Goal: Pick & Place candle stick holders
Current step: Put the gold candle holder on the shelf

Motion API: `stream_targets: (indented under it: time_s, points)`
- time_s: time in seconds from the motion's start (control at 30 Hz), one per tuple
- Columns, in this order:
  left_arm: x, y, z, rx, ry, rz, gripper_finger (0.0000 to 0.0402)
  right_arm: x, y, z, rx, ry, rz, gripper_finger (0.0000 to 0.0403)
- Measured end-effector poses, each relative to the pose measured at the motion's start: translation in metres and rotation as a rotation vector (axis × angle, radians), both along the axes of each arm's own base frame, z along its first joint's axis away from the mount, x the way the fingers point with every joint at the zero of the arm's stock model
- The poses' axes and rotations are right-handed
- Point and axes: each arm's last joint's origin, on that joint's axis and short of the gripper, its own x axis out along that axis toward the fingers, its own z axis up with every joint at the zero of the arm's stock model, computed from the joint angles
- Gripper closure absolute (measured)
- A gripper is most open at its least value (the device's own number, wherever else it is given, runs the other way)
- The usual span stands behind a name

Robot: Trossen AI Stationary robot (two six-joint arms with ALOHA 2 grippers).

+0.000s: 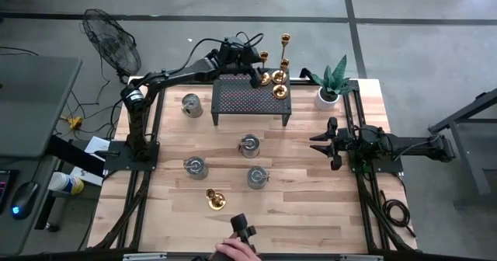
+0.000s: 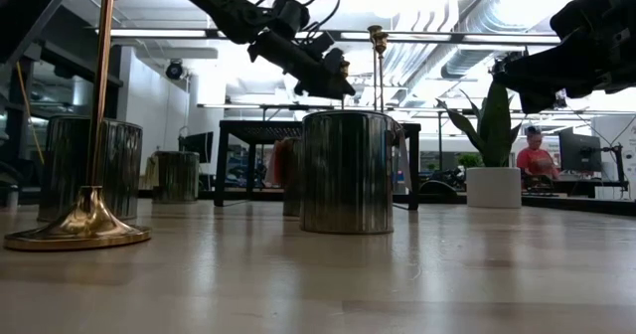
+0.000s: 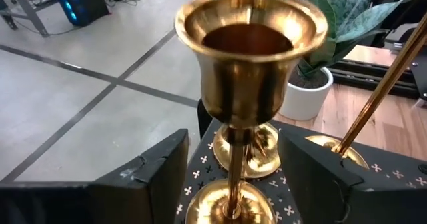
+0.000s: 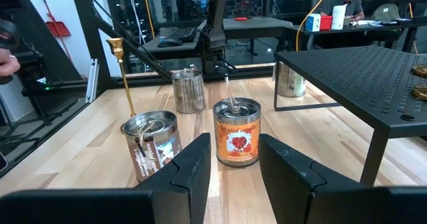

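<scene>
The wooden worktop (image 1: 303,191) carries a black perforated rack (image 1: 250,99) at its far side, and the left arm reaches across to that rack's right end. The left hand (image 1: 257,78) sits there with its two dark fingers (image 3: 153,174) spread on either side of a short gold candle stick holder (image 3: 250,64), and the wrist view shows a gap between each finger and the stem, so the hand is released and not grasping it. This holder stands upright on the rack between the fingers; just beyond it a second candle stick holder (image 1: 279,86) stands on the rack, and a tall one (image 1: 285,47) rises past the hand on the plant side. A potted plant (image 1: 332,82) stands on the worktop corner beyond the hand. Four metal tins (image 1: 249,144) are scattered on the worktop well behind the left hand, toward the near edge. A fourth candle stick holder (image 1: 213,199) stands alone near the front edge, far from both hands. The right hand (image 1: 326,140) hovers at the right side of the worktop, its fingers apart and grasping nothing. A person's hand (image 1: 235,249) shows at the front edge.
</scene>
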Motion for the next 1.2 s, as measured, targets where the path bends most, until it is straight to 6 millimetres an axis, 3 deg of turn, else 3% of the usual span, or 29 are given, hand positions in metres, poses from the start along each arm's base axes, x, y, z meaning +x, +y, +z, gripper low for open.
stream_targets:
  time_s: [0.17, 0.37, 0.83, 1.2]
  points:
    - [-0.011, -0.008, 0.007, 0.003, -0.005, 0.001, 0.0175, 0.0, 0.0, 0.0, 0.0, 0.0, 0.0, 0.0285]
    - [-0.034, -0.025, 0.002, -0.019, 0.002, -0.022, 0.0175, 0.0, 0.0, 0.0, 0.0, 0.0, 0.0, 0.0285]
    - [-0.102, -0.1, 0.005, -0.022, -0.055, -0.171, 0.0175, 0.0, 0.0, 0.0, 0.0, 0.0, 0.0, 0.0285]
    - [-0.168, -0.167, -0.012, -0.092, -0.107, -0.308, 0.0175, 0.0, 0.0, 0.0, 0.0, 0.0, 0.0, 0.0285]
